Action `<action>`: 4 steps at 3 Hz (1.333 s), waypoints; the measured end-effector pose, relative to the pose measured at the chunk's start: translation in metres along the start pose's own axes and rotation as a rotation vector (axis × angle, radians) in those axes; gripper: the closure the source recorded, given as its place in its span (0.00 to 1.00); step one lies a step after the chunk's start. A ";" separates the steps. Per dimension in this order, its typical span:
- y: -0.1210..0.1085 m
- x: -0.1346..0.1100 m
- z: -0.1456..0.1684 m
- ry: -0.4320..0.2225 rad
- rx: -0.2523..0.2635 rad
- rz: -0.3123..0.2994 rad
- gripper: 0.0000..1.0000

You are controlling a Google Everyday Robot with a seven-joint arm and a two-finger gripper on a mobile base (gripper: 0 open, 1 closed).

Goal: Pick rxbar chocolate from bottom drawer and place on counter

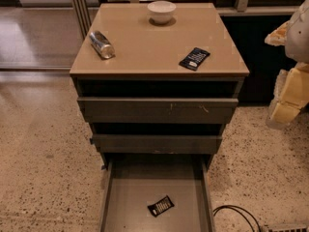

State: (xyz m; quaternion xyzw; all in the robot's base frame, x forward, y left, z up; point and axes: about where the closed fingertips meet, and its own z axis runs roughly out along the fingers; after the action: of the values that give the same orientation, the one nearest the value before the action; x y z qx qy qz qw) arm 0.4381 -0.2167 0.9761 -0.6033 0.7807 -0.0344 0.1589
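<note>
The rxbar chocolate [160, 206], a small black wrapper with rows of white lettering, lies flat on the floor of the bottom drawer [120, 197]. That drawer is pulled out toward me and its grey inside shows. The counter [145, 47] is the tan glossy top of the cabinet. My gripper [286, 105] is at the right edge of the view, beside the cabinet and higher than its top. It is well above and to the right of the bar and holds nothing that I can see.
On the counter are a white bowl [161, 11] at the back, a silver can [101, 44] on its side at the left, and a dark bar with a white patch [194, 58] at the right. The two upper drawers [157, 109] stand slightly out. A black cable [239, 212] lies on the floor at the lower right.
</note>
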 end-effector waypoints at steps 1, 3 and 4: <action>0.000 0.000 0.000 -0.001 0.002 0.000 0.00; 0.015 0.019 0.067 -0.041 -0.043 0.033 0.00; 0.033 0.026 0.111 -0.057 -0.078 0.050 0.00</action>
State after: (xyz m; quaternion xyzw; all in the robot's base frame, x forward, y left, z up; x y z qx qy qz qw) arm 0.4341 -0.2169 0.8573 -0.5900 0.7916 0.0172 0.1583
